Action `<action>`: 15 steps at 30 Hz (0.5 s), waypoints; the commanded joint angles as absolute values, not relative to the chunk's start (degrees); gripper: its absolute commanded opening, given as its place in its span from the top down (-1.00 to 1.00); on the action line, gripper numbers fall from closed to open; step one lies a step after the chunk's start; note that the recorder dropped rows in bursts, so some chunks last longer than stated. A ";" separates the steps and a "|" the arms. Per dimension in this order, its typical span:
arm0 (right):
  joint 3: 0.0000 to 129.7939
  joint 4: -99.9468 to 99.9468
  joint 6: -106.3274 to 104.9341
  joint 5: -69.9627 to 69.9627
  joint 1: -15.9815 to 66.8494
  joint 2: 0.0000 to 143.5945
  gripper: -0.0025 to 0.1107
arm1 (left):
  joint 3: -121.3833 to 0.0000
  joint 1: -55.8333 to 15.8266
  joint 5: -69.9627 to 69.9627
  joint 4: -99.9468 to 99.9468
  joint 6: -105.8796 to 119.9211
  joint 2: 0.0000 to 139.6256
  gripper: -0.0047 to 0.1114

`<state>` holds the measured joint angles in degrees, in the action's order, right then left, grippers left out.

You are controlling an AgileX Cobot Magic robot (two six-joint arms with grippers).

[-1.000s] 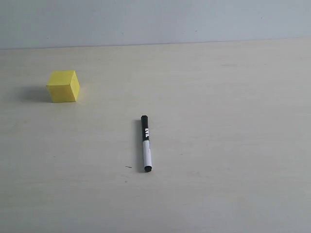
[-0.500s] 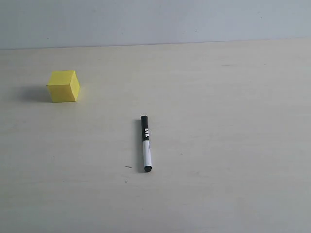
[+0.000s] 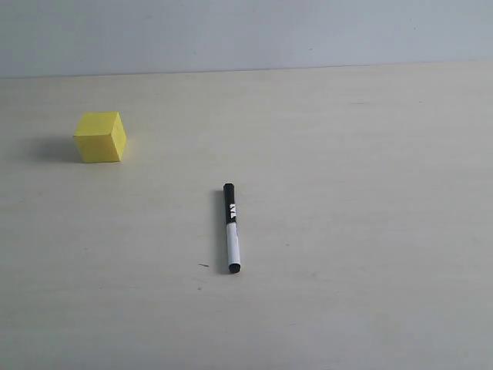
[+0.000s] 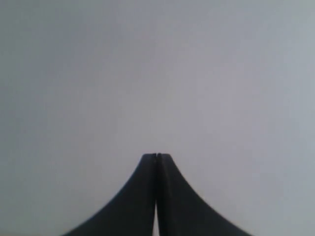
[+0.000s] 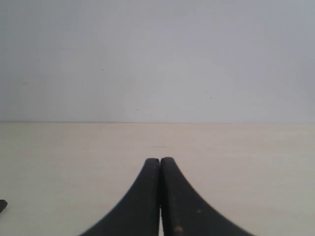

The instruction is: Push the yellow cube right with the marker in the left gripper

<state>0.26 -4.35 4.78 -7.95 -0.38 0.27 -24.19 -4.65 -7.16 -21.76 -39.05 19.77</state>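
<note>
Toward the grey wall point the left claw and right claw, both clenched empty.

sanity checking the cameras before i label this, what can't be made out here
Exterior view: both arms lie outside the frame; the lettering on the marker is too small to read.
Left wrist view: only the shut left gripper against blank grey; neither the marker nor the yellow cube shows.
Right wrist view: a dark scrap is cut off by the edge, unidentifiable.
</note>
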 commanded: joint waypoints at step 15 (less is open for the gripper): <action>0.00 -4.42 4.75 -7.67 -0.33 0.00 0.96 | -59.62 -5.83 57.04 10.25 -4.30 62.87 0.14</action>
<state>0.26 -4.35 4.78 -7.95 -0.38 0.27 -57.60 -4.65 51.78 -4.13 -12.54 57.67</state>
